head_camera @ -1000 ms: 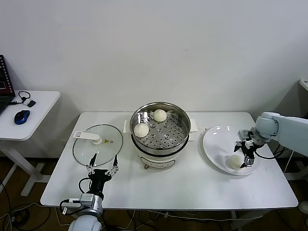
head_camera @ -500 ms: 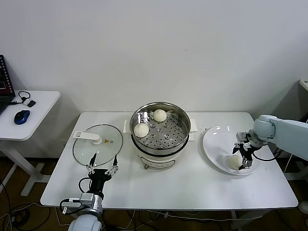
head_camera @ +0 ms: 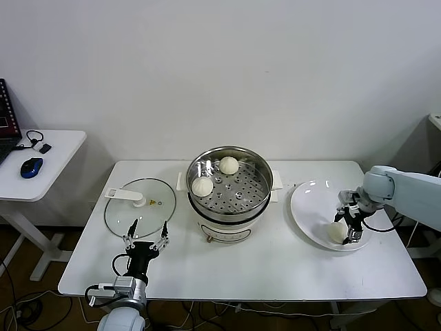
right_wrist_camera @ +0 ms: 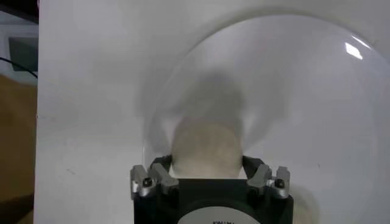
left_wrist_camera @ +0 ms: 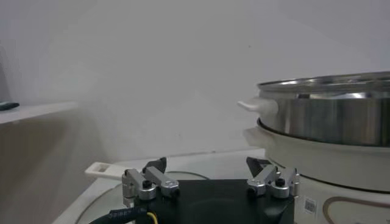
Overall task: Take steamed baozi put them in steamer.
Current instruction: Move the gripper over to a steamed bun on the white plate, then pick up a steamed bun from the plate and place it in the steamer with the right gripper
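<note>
The steamer (head_camera: 262, 176) stands mid-table with two baozi on its perforated tray, one at the back (head_camera: 229, 165) and one at the left (head_camera: 202, 186). A third baozi (head_camera: 335, 233) lies on the white plate (head_camera: 310, 200) at the right. My right gripper (head_camera: 343, 232) is down over this bun. In the right wrist view the open gripper (right_wrist_camera: 207, 165) straddles the bun (right_wrist_camera: 204, 143), its fingers close at both sides. My left gripper (head_camera: 147, 236) is parked open and empty near the table's front left. A fourth bun is partly in view on the plate, beside my right gripper.
A flat glass lid (head_camera: 141, 207) with a white handle lies left of the steamer, just beyond the left gripper. The steamer wall (left_wrist_camera: 329, 115) shows in the left wrist view. A side table with a blue mouse (head_camera: 31, 167) stands far left.
My right gripper has sunk a little lower onto a bun on the plate. The bun, the steamer and the left arm have not moved.
</note>
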Controlling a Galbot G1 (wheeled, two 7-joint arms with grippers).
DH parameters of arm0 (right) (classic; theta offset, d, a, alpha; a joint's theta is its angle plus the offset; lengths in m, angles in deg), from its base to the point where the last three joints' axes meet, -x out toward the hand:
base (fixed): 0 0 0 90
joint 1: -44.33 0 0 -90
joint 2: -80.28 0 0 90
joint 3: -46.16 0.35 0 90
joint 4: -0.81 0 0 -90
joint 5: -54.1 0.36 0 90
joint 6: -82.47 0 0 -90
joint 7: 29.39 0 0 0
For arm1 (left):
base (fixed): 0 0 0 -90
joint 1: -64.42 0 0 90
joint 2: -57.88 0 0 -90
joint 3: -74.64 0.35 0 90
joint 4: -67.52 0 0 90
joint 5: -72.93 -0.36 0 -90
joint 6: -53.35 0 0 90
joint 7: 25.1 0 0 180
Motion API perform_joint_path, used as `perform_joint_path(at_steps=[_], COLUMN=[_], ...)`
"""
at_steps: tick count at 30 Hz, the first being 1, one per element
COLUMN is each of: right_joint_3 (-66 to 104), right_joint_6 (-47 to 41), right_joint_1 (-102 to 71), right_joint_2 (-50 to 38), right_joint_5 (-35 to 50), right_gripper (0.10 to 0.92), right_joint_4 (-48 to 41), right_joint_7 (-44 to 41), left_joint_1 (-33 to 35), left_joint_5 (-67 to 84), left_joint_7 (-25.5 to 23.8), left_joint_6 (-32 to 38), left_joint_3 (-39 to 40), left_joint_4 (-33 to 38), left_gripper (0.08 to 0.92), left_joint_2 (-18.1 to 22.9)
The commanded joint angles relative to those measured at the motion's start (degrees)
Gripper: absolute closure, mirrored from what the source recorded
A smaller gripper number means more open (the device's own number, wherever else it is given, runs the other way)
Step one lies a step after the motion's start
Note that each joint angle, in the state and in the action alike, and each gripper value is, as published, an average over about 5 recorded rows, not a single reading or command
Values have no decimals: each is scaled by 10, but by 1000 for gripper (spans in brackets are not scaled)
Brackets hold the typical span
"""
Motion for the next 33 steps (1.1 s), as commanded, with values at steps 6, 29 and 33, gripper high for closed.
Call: perform_joint_path(at_steps=[6,29,33], right_joint_3=[-69,-243,-203], right_joint_6=[-1,96,138], right_joint_1=[83,522,508], right_joint_2=[-4,178,221], right_joint_5=[18,153,126], right_gripper=[362,347,346], right_joint_4=[50,279,264], right_joint_7=[-1,-9,12], left_joint_1=[1,1,0], left_joint_5=[0,7,7], left_joint_7=[0,-1,-1], left_joint_6=[0,-3,-3], left_joint_3=[0,3,2], left_joint_4=[4,21,21], left_gripper=[177,177,177], left_joint_2=[-1,-18,-18])
